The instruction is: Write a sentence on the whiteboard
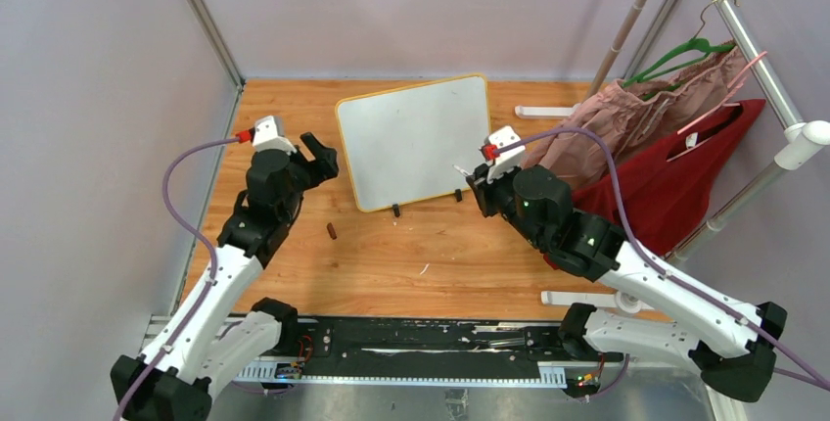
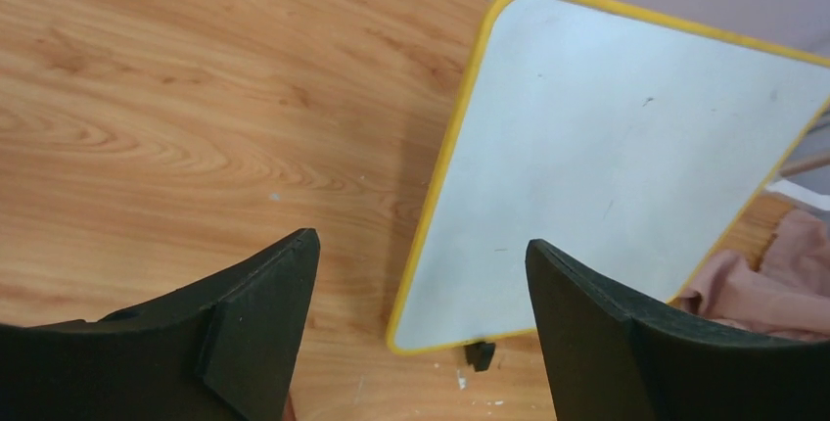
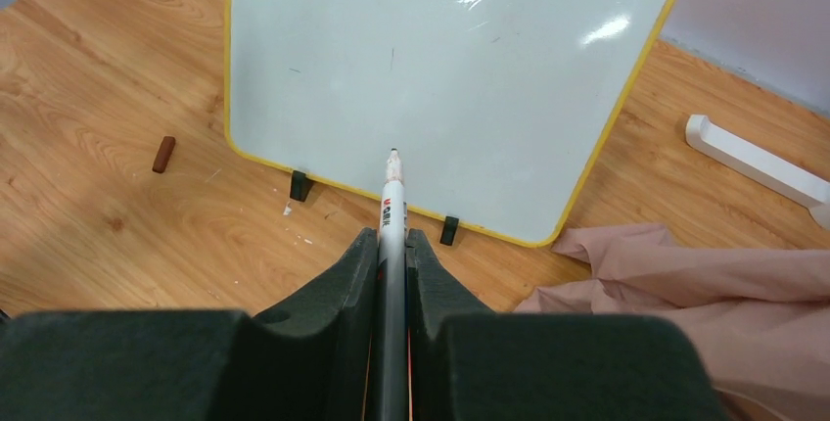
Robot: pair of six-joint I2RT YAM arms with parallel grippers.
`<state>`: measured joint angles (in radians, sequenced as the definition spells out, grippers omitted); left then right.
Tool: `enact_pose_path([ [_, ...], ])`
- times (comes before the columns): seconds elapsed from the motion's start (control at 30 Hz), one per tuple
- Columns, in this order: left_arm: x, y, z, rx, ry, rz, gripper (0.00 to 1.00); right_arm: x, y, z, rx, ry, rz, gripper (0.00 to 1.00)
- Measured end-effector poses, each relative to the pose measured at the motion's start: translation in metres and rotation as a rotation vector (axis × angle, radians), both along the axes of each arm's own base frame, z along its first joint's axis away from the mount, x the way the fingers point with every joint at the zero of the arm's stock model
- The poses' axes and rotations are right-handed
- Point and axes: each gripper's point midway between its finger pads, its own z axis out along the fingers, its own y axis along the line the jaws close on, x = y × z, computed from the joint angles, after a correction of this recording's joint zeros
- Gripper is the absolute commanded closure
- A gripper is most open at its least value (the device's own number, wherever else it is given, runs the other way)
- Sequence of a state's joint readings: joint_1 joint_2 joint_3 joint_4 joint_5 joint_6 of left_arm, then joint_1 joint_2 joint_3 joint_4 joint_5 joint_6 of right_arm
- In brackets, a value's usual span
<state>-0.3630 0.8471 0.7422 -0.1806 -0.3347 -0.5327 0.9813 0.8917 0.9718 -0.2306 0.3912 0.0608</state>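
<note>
The whiteboard (image 1: 416, 142) (image 2: 626, 166) (image 3: 440, 78) lies at the back of the wooden table, white with a yellow frame and two black feet. No sentence shows on it, only faint specks. My right gripper (image 1: 477, 184) (image 3: 392, 237) is shut on a grey-white marker (image 3: 392, 196), whose bare tip hangs over the board's near edge between the feet. My left gripper (image 1: 321, 154) (image 2: 423, 242) stands open and empty just left of the middle of the board's left edge.
A small red-brown cap (image 1: 333, 231) (image 3: 163, 154) lies on the table left of the board's feet. Pink cloth (image 1: 626, 117) (image 3: 685, 284) and a red garment (image 1: 685, 186) hang from a rack at the right. White bars (image 1: 543, 111) (image 1: 577, 299) rest near them.
</note>
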Motion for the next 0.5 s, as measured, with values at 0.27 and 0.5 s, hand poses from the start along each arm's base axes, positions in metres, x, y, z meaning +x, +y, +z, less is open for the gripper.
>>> enact_pose_path([
  [0.27, 0.024, -0.012, -0.011, -0.228, -0.036, -0.173, 0.14, 0.013, 0.032, -0.003, 0.000, 0.028, 0.036, 1.00],
  [0.5, 0.050, -0.021, -0.038, -0.430, -0.037, -0.272, 0.14, 0.020, 0.056, 0.004, 0.052, 0.010, 0.081, 1.00],
])
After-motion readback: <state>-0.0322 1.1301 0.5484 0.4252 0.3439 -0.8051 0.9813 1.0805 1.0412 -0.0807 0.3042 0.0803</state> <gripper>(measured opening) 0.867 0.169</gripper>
